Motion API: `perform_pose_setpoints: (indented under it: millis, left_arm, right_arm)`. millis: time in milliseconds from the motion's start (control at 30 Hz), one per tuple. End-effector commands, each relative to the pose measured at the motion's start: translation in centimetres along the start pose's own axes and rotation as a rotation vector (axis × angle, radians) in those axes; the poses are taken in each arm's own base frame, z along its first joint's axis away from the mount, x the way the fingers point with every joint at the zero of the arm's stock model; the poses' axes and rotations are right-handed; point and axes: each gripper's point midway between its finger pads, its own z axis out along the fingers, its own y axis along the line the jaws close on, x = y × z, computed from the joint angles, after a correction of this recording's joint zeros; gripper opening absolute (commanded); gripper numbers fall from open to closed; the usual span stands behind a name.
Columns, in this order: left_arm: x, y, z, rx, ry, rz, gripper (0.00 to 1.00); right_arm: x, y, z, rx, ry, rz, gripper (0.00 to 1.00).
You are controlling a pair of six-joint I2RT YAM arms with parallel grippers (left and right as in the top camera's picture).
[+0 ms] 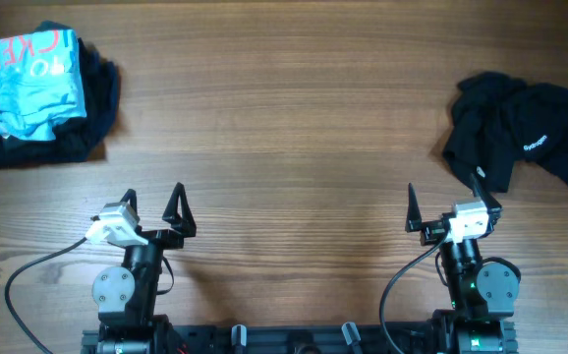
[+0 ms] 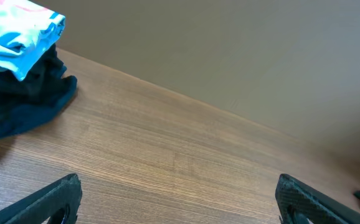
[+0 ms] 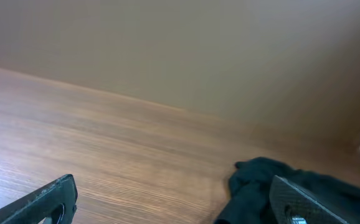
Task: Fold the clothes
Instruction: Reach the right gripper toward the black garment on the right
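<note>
Folding seems not yet begun: the crumpled black thin-fabric T-shirt [image 1: 525, 133] lies bunched at the wooden table's [image 1: 294, 118] right, just beyond the right gripper [image 1: 445, 194], which like the left gripper [image 1: 152, 202] is spread wide and empty.

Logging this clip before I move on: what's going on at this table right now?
Nothing is being handled at this moment. Both arms sit at the near edge of the wooden table, with the left gripper and right gripper open and empty. The black T-shirt lies crumpled at the far right, ahead of the right arm, not yet spread or folded. At the far left, a light-blue garment with red lettering rests on a dark pile of cloth.
</note>
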Motion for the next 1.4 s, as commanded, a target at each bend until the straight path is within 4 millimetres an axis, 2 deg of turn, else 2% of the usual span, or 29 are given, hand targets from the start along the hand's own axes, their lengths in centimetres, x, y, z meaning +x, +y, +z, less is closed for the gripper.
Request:
perform_pose_setpoints:
  millis: [0,100,267,467,633,800,933,1067,1233,1367]
  left_arm:
    - [0.0,0.4,0.0,-0.015,-0.003,-0.006,1.00]
    - [0.0,0.3,0.0,-0.014,-0.007,-0.006,1.00]
    - [0.4,-1.2,-0.1,0.075,0.022,-0.012,1.00]
    - [0.1,-1.7,-0.2,0.095,0.022,-0.011,1.00]
    - [-2.0,-2.4,-0.3,0.088,0.008,-0.009,1.00]
    - [-4.5,-3.4,0.6,0.061,0.066,-0.014,1.00]
    - [-6.0,-4.8,2.5,0.069,0.175,-0.023,1.00]
    - [-7.3,-6.2,5.2,0.073,0.309,-0.037,1.00]
    - [-8.8,-9.3,8.9,0.112,0.478,0.062,0.99]
    - [-8.3,-11.3,11.4,0.085,0.633,0.086,0.99]
  right_arm:
    - [0.2,-0.6,0.0,0.033,0.011,-0.076,1.00]
    - [0.0,-0.1,0.0,0.003,-0.002,-0.075,1.00]
    - [-1.7,1.7,-0.1,-0.104,-0.079,-0.001,1.00]
    - [-2.8,1.8,-0.3,-0.125,-0.114,0.104,1.00]
    - [-5.5,2.7,-0.9,-0.210,-0.148,0.232,1.00]
    - [-8.8,2.3,-0.5,-0.234,-0.128,0.241,1.00]
    - [-11.1,1.9,1.1,-0.258,-0.028,0.256,1.00]
    - [-13.0,1.6,4.0,-0.303,0.102,0.293,1.00]
    - [-15.1,2.0,7.8,-0.406,0.299,0.331,1.00]
    - [-16.8,2.4,10.5,-0.491,0.389,0.329,1.00]
